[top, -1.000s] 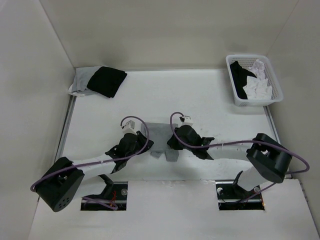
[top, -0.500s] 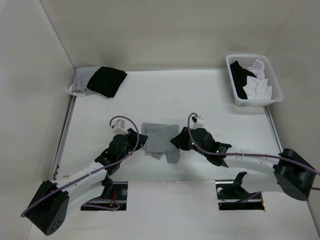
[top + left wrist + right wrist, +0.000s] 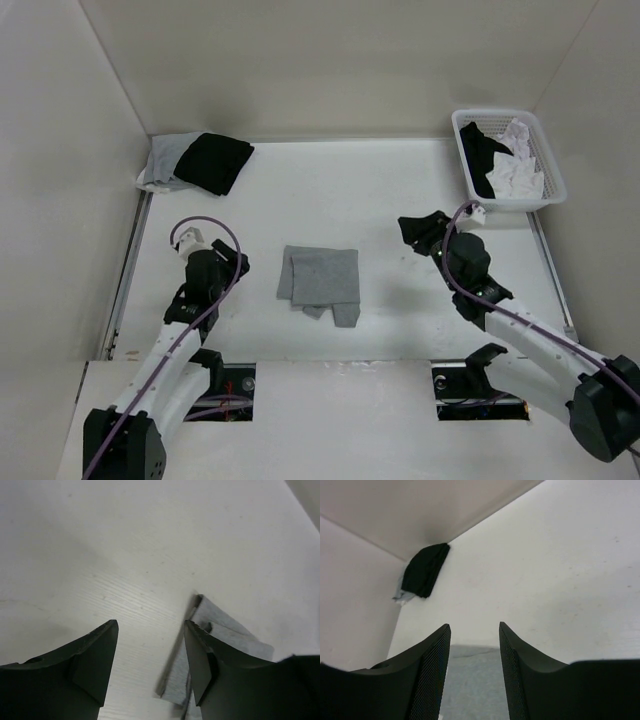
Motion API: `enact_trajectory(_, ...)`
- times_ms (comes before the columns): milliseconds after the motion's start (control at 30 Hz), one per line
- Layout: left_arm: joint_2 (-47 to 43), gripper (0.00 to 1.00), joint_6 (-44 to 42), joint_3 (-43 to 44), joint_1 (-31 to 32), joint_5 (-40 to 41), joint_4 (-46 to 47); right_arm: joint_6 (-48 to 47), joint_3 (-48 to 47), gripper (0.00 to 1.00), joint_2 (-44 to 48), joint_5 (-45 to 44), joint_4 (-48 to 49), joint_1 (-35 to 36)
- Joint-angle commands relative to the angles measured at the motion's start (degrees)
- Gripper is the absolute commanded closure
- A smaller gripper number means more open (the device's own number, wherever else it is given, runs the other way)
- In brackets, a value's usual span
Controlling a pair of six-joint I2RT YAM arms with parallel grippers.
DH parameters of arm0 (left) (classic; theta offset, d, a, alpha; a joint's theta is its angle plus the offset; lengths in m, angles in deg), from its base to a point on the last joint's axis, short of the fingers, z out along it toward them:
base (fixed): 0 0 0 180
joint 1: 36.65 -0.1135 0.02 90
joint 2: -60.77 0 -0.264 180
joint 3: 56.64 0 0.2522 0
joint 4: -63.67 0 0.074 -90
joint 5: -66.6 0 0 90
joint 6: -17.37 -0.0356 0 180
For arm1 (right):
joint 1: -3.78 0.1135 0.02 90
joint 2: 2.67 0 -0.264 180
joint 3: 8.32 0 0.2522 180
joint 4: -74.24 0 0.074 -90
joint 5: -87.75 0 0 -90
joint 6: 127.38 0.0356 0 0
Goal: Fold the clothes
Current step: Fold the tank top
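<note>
- The grey top [image 3: 319, 279] lies alone on the table [image 3: 400, 190] as a compact folded rectangle. One small flap sticks out past its near right corner.
- A second ago both claws were pinched on the top's side edges. They have since let go and drawn apart.
- The left gripper [image 3: 150, 625] is now well off the top's left side, its jaws wide and holding nothing. Its wrist camera shows the top's folded edge just past its right finger.
- The right gripper [image 3: 474, 626] is well off the top's right side and a little beyond it, only part open and empty.
- This fold looks laid down. The stray flap may want tucking before the top goes anywhere.
- Far beyond the top to the left sits a folded black garment [image 3: 217, 162] on a light grey one [image 3: 162, 160], likely the finished pile.
- Far beyond the top to the right, a basket [image 3: 552, 205] holds black and white clothes, probably still to fold.
</note>
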Motion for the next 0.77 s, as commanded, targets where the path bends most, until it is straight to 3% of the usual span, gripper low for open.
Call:
enact_trajectory(0,1.6,0.46,-1.5,3.0,-3.0,-0.5,-5.3,-1.0,5.0,0.51,-3.7,-2.3,7.7,-2.4)
enact_trajectory(233,4.0,0.46,-1.0,2.5,-6.2,0.0,-4.5,-0.5,5.4,0.51,-11.4,-1.5,11.0,-3.1)
enact_trajectory(600,7.0,0.47,-2.0,3.2,-5.4,-0.1,-0.8,-0.7,5.7,0.51,-12.2,-0.9,11.0,-3.4)
enact_trajectory(733,5.7,0.40,-2.2,2.3,-3.8,0.2,-0.6,-0.7,4.9,0.51,-13.4,-0.1,11.0,-3.1)
